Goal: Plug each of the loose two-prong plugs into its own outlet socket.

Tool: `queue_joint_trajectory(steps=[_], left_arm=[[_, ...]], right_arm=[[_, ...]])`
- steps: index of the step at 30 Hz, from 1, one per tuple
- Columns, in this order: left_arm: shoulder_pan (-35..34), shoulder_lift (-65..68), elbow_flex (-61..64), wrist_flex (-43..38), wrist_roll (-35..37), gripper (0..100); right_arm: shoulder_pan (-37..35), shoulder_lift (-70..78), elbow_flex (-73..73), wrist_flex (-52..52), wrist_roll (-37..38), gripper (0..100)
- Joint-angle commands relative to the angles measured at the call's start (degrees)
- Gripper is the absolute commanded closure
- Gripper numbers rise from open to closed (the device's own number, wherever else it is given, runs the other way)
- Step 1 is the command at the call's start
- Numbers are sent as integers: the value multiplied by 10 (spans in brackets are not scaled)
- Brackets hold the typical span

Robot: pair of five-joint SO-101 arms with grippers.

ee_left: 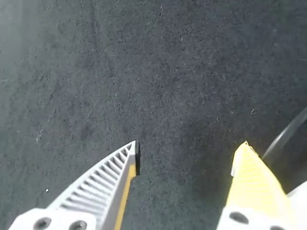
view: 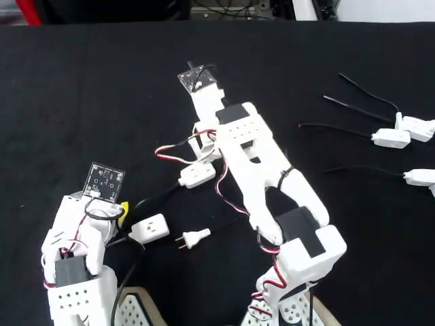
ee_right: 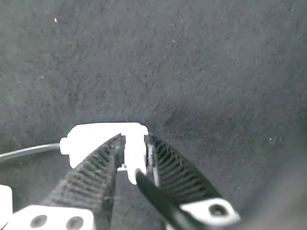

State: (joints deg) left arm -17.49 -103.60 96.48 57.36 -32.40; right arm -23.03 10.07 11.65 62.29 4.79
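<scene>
The black desk [view: 81, 88] carries everything. The right arm [view: 258, 163] stretches far over its middle, and the left arm [view: 75, 251] stays folded near its base.

The right tool [ee_right: 135, 143] is clamped on a narrow part of a white corded piece [ee_right: 96, 136], low at the cloth. I cannot tell whether this piece is a plug or a socket. The left tool [ee_left: 189, 143] stands apart, with only bare cloth under it.

Between the arms lies an outlet socket [view: 149, 229], and just beside it a loose plug [view: 195, 238] with its prongs turned toward that socket. More white pieces [view: 391, 138] with black cords lie well apart at the right edge.

The risks, in my judgement:
- The hold is on a thin part, so the piece may twist in the tool when it is pushed.
- Its cord may pull it out of line.
- A socket that nobody holds is light and would slide away instead of taking the prongs.
</scene>
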Motion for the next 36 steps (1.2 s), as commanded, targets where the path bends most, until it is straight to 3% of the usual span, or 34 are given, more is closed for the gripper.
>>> queue_joint_trajectory(steps=[1, 12, 36], left_arm=[[-4, -6, 9, 1, 3, 690], [-1, -6, 9, 0, 3, 690], [-3, -6, 9, 1, 2, 690]], right_arm=[[10, -33, 0, -7, -5, 986], [4, -70, -9, 42, -40, 986], [-10, -69, 51, -17, -98, 986]])
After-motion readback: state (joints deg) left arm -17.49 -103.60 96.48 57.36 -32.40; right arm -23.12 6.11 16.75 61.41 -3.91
